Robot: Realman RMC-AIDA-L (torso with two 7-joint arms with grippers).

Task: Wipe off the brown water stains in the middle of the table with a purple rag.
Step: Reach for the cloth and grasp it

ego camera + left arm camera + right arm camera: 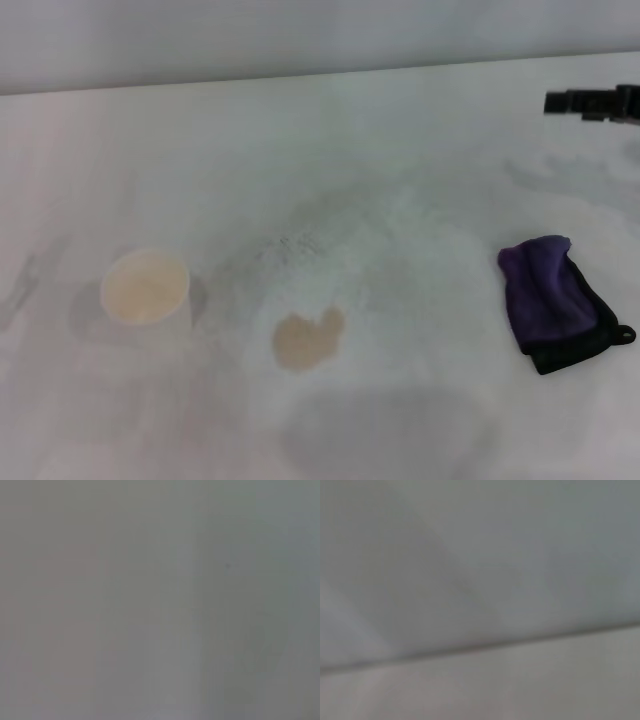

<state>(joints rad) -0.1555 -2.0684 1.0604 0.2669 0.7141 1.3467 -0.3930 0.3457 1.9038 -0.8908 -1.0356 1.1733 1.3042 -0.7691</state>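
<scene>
Purple and fuzzy, the single small folded rag [548,292] lies flat on the broad white matte tabletop [400,150]. Its plush purple face is bordered along one side by a black edge, and a little black loop sticks out at its corner. It lies well apart from the one light-tan, heart-shaped blotch of brown water stain [307,340], on that blotch's right in the head view. The blotch is thin and flat with a soft lobed outline. Just beyond it, a faint greyish powdery smear [295,243] dusts the surface. One round white cup with a tan inside [146,288] stands upright on the other side of the blotch, near it but not touching. No writing or label can be read on anything.

Only the dark, blocky tip of the right hand [592,103] shows, well beyond the rag at the picture's edge; whether its fingers are wide or narrow cannot be told. Both wrist views give only blank grey-white surfaces.
</scene>
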